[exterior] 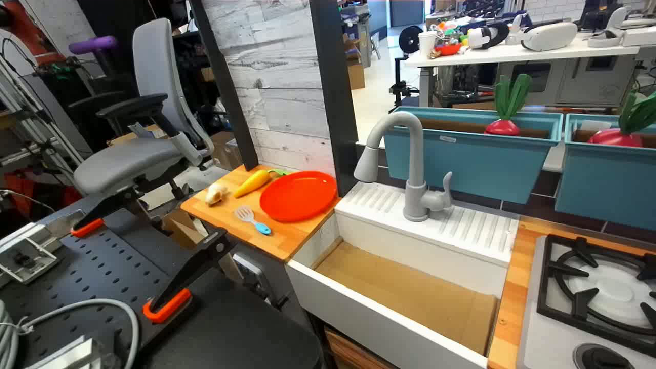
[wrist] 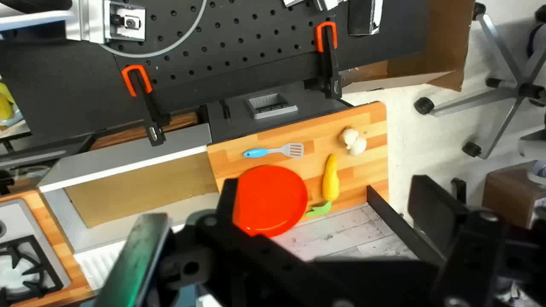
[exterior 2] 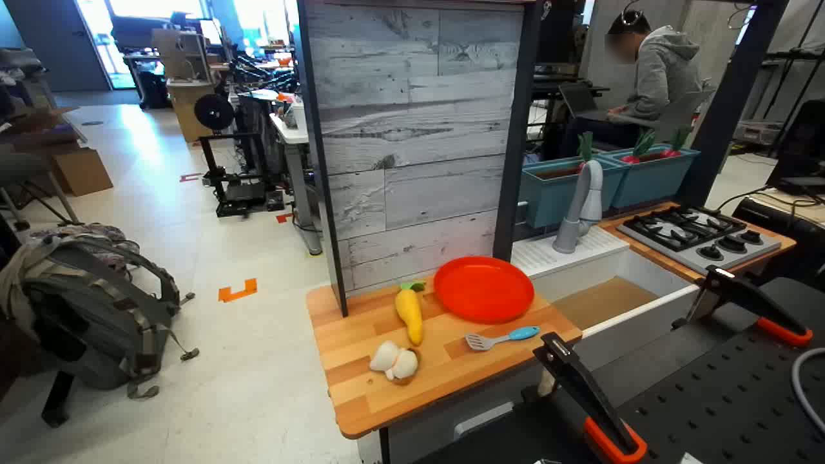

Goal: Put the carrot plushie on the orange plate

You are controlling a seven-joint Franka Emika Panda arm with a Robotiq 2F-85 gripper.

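The carrot plushie (wrist: 331, 181), yellow-orange with a green leafy end, lies on the wooden board. It also shows in both exterior views (exterior: 253, 183) (exterior 2: 408, 312). The orange plate (wrist: 273, 200) lies right beside it on the board, on the sink side, as both exterior views show (exterior: 298, 196) (exterior 2: 485, 289). My gripper (wrist: 326, 187) is open with nothing between its fingers. It is high above the board, well apart from the carrot and plate. One finger hides part of the plate's edge in the wrist view. The gripper is out of view in both exterior views.
A blue-handled spatula (wrist: 273, 151) and a white garlic toy (wrist: 354, 141) lie on the wooden board (exterior 2: 361, 409). A plank wall (exterior 2: 419, 142) stands along the board's back edge. A sink (exterior: 389, 333) with a grey faucet (exterior: 416, 154) adjoins the board.
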